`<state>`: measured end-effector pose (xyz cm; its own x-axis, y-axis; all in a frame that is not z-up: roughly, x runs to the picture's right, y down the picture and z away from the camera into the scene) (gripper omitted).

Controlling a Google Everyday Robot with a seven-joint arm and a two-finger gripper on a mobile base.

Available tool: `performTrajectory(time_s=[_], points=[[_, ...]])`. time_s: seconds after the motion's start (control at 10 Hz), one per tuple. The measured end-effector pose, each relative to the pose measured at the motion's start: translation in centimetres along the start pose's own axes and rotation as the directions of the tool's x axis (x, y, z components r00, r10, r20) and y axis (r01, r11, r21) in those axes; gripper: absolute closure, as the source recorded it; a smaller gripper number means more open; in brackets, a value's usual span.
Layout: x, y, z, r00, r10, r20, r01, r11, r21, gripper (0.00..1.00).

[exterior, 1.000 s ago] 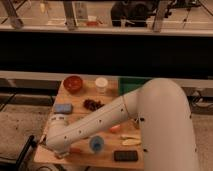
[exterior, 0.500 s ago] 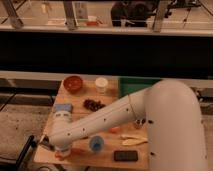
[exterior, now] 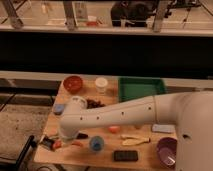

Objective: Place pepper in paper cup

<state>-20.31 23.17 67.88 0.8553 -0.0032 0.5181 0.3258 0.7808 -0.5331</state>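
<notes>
— Where is your gripper?
— My gripper [exterior: 49, 143] sits low at the front-left corner of the wooden table [exterior: 90, 158], under my white arm [exterior: 115, 116].
— Clamped on anything?
— Clamped on the pepper; how far apart the fingers are, I cannot tell.
— And the pepper?
— The pepper [exterior: 75, 143] is held in my gripper, near a round blue thing [exterior: 96, 144].
— The paper cup?
— The paper cup [exterior: 101, 85] stands upright at the back, between the red-brown bowl [exterior: 73, 83] and the green tray [exterior: 141, 87], well apart from the pepper.
</notes>
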Motion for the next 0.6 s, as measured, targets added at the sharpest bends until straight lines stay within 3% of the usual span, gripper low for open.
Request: performTrajectory(time_s=[0.2,0.4,0.6], points=[[-0.3,-1.4,-2.9,0.990,0.008,0.138,-0.008,1.000,0.001,0.83],[-0.3,-3.3,-5.4,0.969,0.009,0.246,-0.013,1.000,0.014,0.83],[1.0,-5.5,-6.5,0.958,0.012,0.285,-0.024,0.999,0.039,0.87]])
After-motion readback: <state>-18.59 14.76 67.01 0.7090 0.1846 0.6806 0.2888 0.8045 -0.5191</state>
